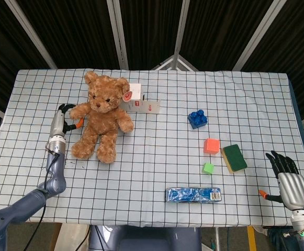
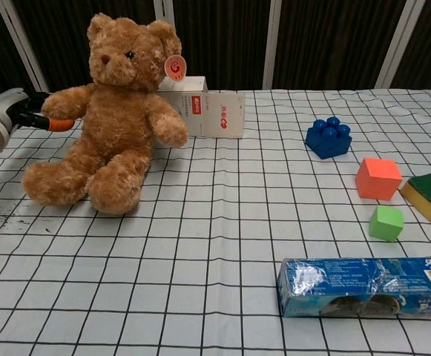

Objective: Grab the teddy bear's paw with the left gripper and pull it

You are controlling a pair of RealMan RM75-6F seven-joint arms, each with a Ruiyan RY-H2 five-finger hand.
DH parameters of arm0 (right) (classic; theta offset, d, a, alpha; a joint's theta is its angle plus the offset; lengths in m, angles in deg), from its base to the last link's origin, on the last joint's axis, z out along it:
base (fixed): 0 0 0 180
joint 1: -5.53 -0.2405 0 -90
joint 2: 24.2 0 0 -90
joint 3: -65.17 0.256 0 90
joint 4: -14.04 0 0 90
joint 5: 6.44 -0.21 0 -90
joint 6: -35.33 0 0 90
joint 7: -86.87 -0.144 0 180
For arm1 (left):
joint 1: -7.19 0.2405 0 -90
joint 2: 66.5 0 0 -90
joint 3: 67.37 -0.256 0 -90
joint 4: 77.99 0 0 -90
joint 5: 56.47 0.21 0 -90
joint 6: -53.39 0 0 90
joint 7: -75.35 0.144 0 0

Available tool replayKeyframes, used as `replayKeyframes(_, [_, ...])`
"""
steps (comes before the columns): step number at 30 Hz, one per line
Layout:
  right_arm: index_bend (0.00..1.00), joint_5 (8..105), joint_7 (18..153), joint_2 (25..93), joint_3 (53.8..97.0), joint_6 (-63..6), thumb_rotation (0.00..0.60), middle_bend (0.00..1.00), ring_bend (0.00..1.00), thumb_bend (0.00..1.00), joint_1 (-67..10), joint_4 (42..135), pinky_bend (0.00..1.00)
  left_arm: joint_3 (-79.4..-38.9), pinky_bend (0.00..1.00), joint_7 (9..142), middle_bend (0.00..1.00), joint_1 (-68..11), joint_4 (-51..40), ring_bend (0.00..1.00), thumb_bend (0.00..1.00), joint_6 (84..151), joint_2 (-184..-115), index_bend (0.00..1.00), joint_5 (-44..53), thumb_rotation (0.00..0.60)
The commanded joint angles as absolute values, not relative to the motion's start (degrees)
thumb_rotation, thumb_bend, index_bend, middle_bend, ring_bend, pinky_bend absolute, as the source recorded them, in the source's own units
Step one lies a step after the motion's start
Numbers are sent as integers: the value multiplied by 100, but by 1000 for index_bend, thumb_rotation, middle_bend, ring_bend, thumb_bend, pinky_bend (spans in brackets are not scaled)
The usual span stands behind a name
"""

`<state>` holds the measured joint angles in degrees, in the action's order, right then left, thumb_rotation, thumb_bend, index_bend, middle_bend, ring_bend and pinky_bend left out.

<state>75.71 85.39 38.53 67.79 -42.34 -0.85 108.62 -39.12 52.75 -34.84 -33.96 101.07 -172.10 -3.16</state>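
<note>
My left robot hand (image 1: 62, 119) looks like smooth grey metal with black fingers. The teddy bear (image 1: 101, 122) is fuzzy brown plush. The surface (image 1: 157, 172) wears matt checked cloth; the blue packet (image 1: 193, 195) is glossy crinkled film.
</note>
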Motion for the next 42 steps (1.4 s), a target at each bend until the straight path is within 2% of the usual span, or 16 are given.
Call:
replayKeyframes(1, [16,7606,8508,3843,6772,-4262,600,0,0,113,-72,10881,0,-4095,0,5007,0,-3335,-3275,0,358,10396,-17177,0,31,600])
replayKeyframes(6, [16,7662,8442,3806,6752,-4294,600,0,0,114,-54,10907,0,-4206,0,4365,0,-2936,-2724,0,353,11103,-16994,0,502,600])
replayKeyframes(9, [16,7707,8388,3777,6743,-4345,600,0,0,113,-31,10920,0,-4521,0,4091,0,-2471,-2011,0,352,11607,-16577,0,968,600])
replayKeyframes(11, [16,7738,8345,3759,6739,-4396,600,0,0,113,-8,10923,0,-4884,0,4185,0,-2003,-1403,0,354,12205,-16154,0,1398,600])
replayKeyframes(15, [16,7751,8294,3737,6740,-4439,600,0,0,113,16,10921,0,-5319,0,5101,21,-1165,-489,0,370,13354,-15542,10,1677,600])
replayKeyframes(16, [16,7752,8292,3737,6740,-4440,600,0,0,114,17,10920,0,-5345,0,5258,27,-1087,-456,0,371,13483,-15506,25,1678,600])
replayKeyframes(18, [16,7757,8292,3741,6740,-4438,600,0,0,114,14,10917,0,-5360,0,6388,35,-746,-507,0,374,14311,-15510,93,1617,600])
replayKeyframes(21, [16,7745,8336,3758,6749,-4430,600,0,0,114,6,10909,0,-5384,0,7667,54,-404,-742,0,379,15216,-15701,192,1560,600])
replayKeyframes(23, [16,7720,8384,3776,6765,-4435,600,0,0,114,3,10910,0,-5412,0,7873,64,-226,-428,0,381,15284,-15582,226,1448,600])
replayKeyframes(31, [16,7696,8555,3826,6770,-4432,600,0,0,113,-3,10926,0,-5550,0,9332,71,125,810,0,385,15121,-14738,229,952,600])
replayKeyframes(42, [16,7662,8575,3846,6790,-4430,600,0,0,113,-5,10915,0,-5429,0,9277,66,65,893,0,385,14509,-14473,225,675,600])
